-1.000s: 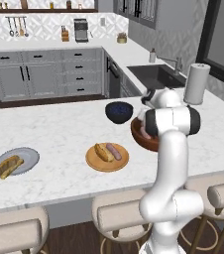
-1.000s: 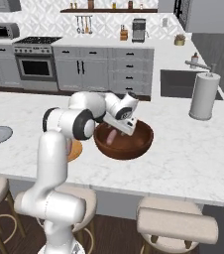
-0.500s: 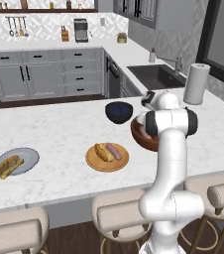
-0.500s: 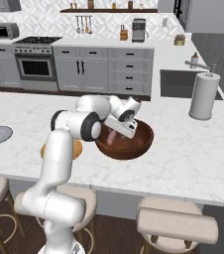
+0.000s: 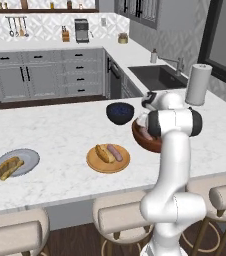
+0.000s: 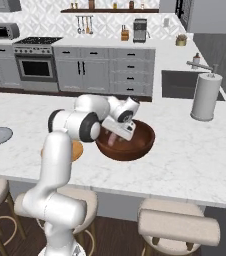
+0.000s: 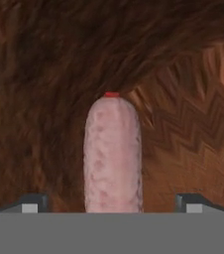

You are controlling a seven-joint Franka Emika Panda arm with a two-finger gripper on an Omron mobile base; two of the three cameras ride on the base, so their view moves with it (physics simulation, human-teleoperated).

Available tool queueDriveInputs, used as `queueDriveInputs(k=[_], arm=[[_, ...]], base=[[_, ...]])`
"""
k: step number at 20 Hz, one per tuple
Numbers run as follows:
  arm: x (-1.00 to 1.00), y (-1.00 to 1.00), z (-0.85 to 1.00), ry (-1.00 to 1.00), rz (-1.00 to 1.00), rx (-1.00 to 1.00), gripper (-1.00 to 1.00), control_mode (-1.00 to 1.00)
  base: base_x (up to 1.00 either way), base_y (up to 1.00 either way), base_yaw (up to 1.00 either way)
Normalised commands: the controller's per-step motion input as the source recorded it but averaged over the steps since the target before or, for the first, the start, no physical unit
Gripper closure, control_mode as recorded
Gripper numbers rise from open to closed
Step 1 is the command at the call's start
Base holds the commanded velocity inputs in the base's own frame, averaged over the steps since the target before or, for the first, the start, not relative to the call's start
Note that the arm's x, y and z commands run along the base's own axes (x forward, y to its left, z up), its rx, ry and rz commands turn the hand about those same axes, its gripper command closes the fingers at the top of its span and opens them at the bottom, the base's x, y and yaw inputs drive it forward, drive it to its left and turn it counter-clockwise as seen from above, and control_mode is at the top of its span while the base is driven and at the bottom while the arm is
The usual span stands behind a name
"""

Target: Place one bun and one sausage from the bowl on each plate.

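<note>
My gripper [image 7: 113,203] reaches down into the reddish-brown wooden bowl [image 6: 135,147], open, with a pink sausage [image 7: 113,156] lying lengthwise between its fingertips [image 7: 34,202]. The jaws stand apart from the sausage on both sides. In the left base view the arm covers part of the bowl [image 5: 141,139]. The tan-orange plate [image 5: 92,162] carries a bun [image 5: 103,153] and a sausage [image 5: 116,152]. On the pale grey plate [image 5: 27,156] at the far left lies a bun [image 5: 8,167]. The grey plate [image 6: 0,135] also shows at the left edge of the right base view.
A dark blue-black bowl [image 5: 120,112] stands just behind the wooden bowl. A paper towel roll [image 5: 197,84] rises by the sink [image 5: 157,76] to the right. Stools [image 5: 120,215] line the counter's front edge.
The hand has sunk a little deeper into the wooden bowl, with its jaws staying wide. Plates and food have not moved.
</note>
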Motion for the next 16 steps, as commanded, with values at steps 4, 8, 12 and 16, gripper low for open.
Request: queueDriveInputs(k=[4, 8, 12, 16], arm=[[-0.36, 0.12, -0.12, 0.00, 0.00, 0.00, -1.00, -1.00], [-0.24, 0.28, -0.24, -0.01, 0.01, 0.00, 1.00, -1.00], [-0.05, 0.13, -0.08, -0.08, 0.00, 0.00, 1.00, -1.00], [0.00, 0.11, 0.01, -0.02, 0.02, 0.00, 1.00, -1.00]], base=[[0.00, 0.00, 0.00], [0.00, 0.00, 0.00], [0.00, 0.00, 0.00], [0.00, 0.00, 0.00]])
